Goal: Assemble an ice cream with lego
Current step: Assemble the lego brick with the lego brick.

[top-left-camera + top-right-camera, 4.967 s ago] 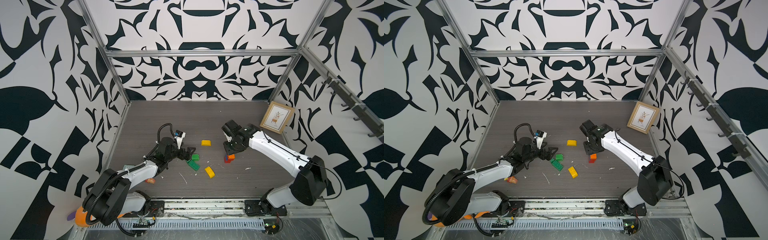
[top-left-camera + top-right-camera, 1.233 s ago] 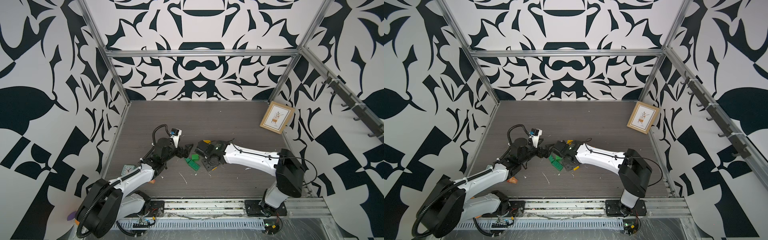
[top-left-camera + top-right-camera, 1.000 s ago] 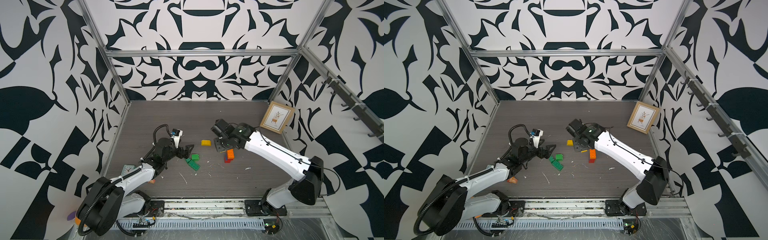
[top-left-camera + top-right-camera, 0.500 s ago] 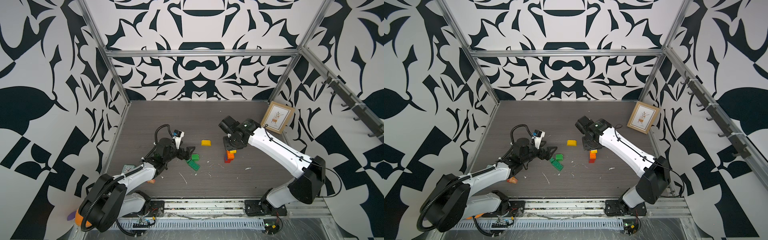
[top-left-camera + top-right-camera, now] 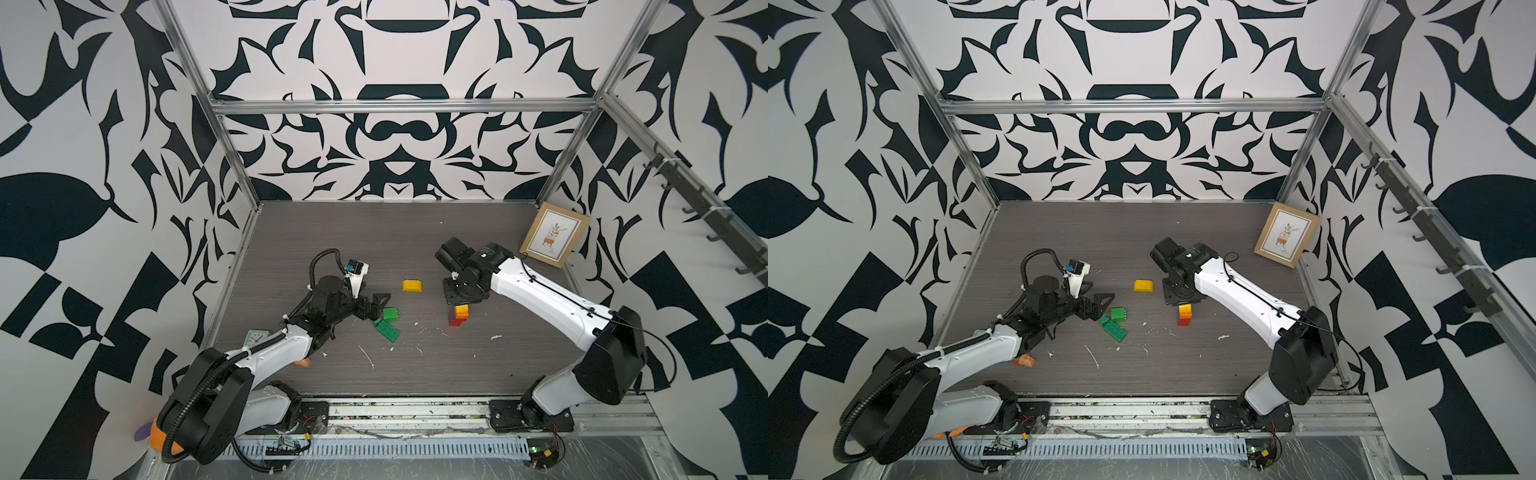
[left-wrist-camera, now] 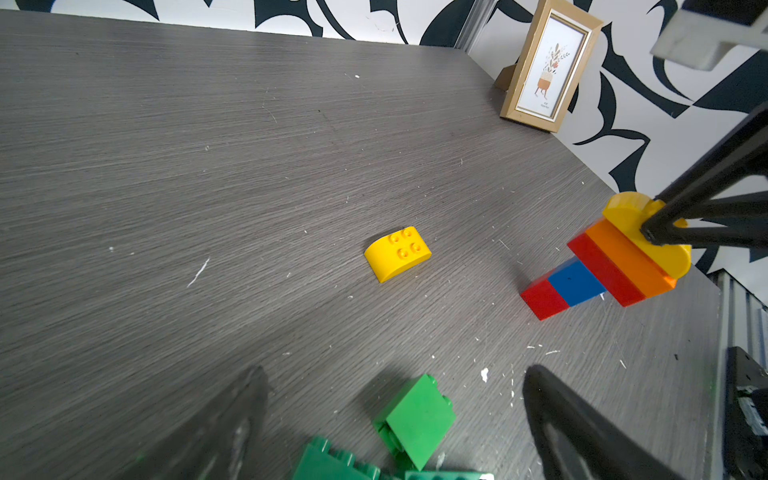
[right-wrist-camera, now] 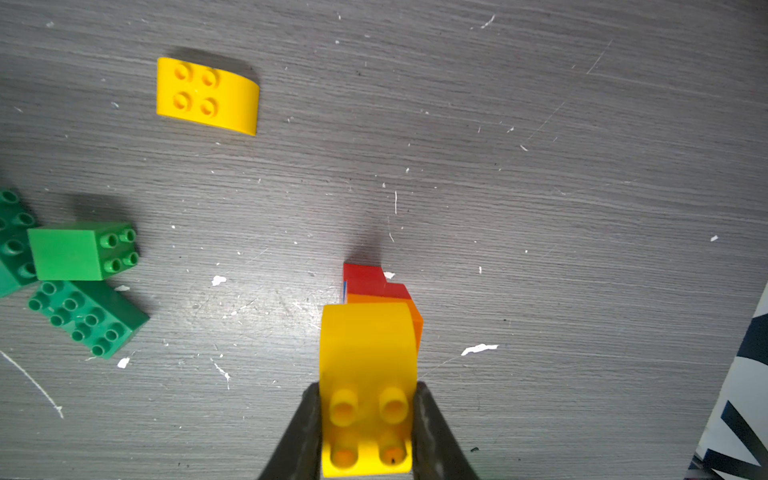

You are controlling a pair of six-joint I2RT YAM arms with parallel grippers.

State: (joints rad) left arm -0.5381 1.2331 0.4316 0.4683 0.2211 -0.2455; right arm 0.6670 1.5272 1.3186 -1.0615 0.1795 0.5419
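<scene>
The left arm's black fingers (image 6: 582, 440) stand spread wide and hold nothing. They sit low over the grey wood-grain desk (image 5: 374, 232), just beside a huddle of green studded plastic bricks (image 5: 386, 331). About level with them, on the right, the right arm's fingers (image 7: 434, 432) are pinched on a yellow dome-shaped brick (image 7: 368, 353) topping a stack of orange, red and blue bricks (image 6: 598, 274) on the desk. Beyond, a second yellow dome brick (image 5: 412, 285) lies alone, studs up, and a wooden picture frame (image 5: 555, 239) leans against the far right wall.
</scene>
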